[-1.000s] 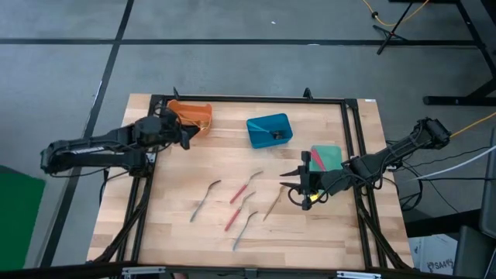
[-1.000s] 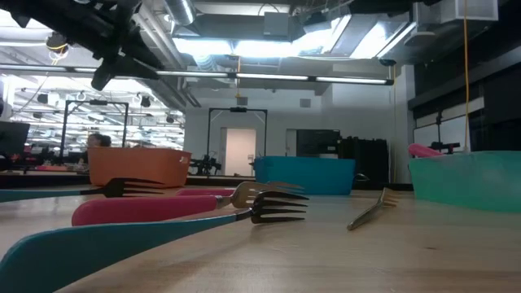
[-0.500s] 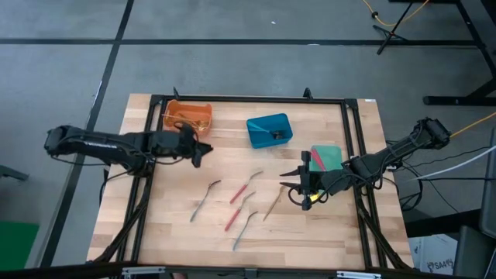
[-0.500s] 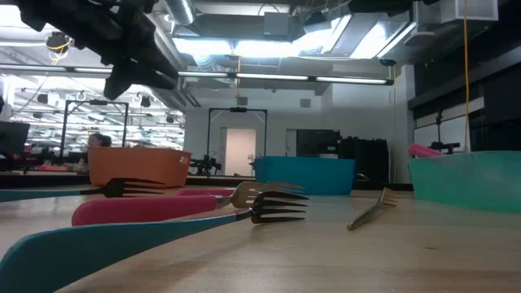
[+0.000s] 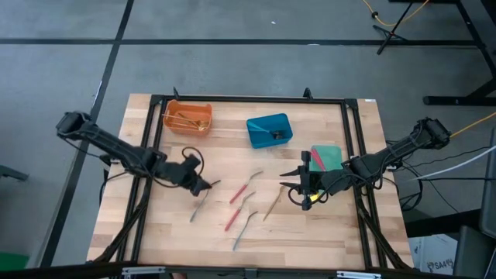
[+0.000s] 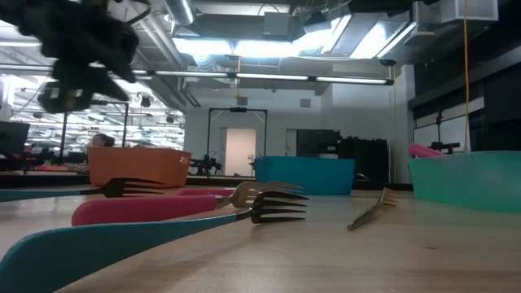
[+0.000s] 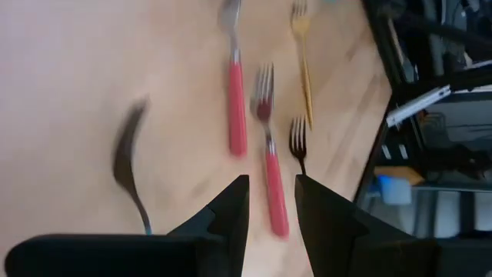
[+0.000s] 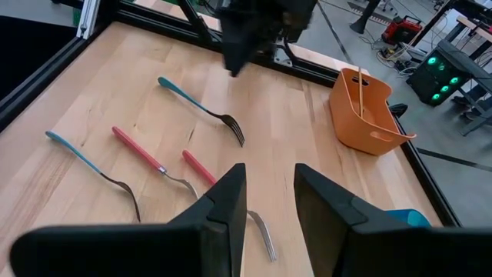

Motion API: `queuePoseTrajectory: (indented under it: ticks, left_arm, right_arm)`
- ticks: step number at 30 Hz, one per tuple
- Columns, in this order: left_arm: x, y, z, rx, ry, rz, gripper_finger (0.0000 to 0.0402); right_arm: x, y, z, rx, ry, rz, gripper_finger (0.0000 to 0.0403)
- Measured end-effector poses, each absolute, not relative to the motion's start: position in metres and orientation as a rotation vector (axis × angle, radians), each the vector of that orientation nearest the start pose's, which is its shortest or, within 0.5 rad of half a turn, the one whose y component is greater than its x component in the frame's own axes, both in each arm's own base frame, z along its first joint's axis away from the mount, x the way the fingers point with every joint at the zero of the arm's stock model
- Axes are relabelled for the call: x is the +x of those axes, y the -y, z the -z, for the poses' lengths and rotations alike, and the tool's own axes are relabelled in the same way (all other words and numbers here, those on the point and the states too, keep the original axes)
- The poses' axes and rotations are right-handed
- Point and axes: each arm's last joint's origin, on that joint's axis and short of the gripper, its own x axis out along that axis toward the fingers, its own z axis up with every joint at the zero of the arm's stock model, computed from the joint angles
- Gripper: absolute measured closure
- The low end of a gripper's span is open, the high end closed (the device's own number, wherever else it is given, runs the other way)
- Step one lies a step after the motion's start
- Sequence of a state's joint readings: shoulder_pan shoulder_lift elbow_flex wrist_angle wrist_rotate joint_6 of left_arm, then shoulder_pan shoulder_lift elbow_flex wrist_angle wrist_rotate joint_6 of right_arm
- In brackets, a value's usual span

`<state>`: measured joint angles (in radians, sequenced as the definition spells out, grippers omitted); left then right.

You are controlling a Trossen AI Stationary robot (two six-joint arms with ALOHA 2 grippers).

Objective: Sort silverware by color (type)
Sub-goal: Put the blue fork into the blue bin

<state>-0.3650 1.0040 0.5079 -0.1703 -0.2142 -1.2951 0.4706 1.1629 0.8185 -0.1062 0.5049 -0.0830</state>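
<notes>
Several forks lie flat on the wooden table's middle: two red-handled ones [image 5: 242,190] [image 5: 235,215], a gold one [image 5: 271,205], and two teal-handled ones [image 5: 203,201] [image 5: 244,229]. My left gripper [image 5: 206,187] hovers open at the far end of the left teal-handled fork. Its wrist view looks down past the fingers [image 7: 272,181] at a red fork [image 7: 270,173] below, and nothing lies between the fingers. My right gripper [image 5: 285,180] waits open beside the gold fork, also with nothing in it [image 8: 270,171].
An orange bin [image 5: 188,116] holding gold utensils stands at the far left. A blue bin [image 5: 269,129] is at the far middle, and a green bin [image 5: 327,157] with a red piece is at the right. A black frame [image 5: 248,99] borders the table.
My left gripper has swung from beside the orange bin toward the table's near edge and middle. It has sunk and rolled about on the way, ending over the forks. The forks and my right arm have kept still.
</notes>
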Motion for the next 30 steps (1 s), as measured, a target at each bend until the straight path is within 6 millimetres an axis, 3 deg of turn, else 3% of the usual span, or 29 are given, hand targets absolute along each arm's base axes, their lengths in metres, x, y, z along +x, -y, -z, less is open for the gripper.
queuePoseTrajectory:
  ticks: [11,16,24,30]
  left_arm:
    - [0.179,0.101,-0.188,-1.244,-0.76,-0.306,0.0302]
    - [0.188,0.111,-0.193,-1.255,-0.777,-0.322,0.0302]
    - [0.211,0.124,-0.226,-1.072,-0.885,-0.428,0.0302]
    - [0.221,0.13,-0.227,-0.921,-0.981,-0.58,0.0302]
  right_arm:
    - [0.229,-0.101,-0.279,-0.293,-0.4,0.017,0.0301]
    - [0.229,-0.101,-0.279,-0.293,-0.401,0.017,0.0301]
    - [0.229,-0.101,-0.279,-0.294,-0.401,0.017,0.0301]
    - [0.229,-0.101,-0.279,-0.294,-0.401,0.017,0.0301]
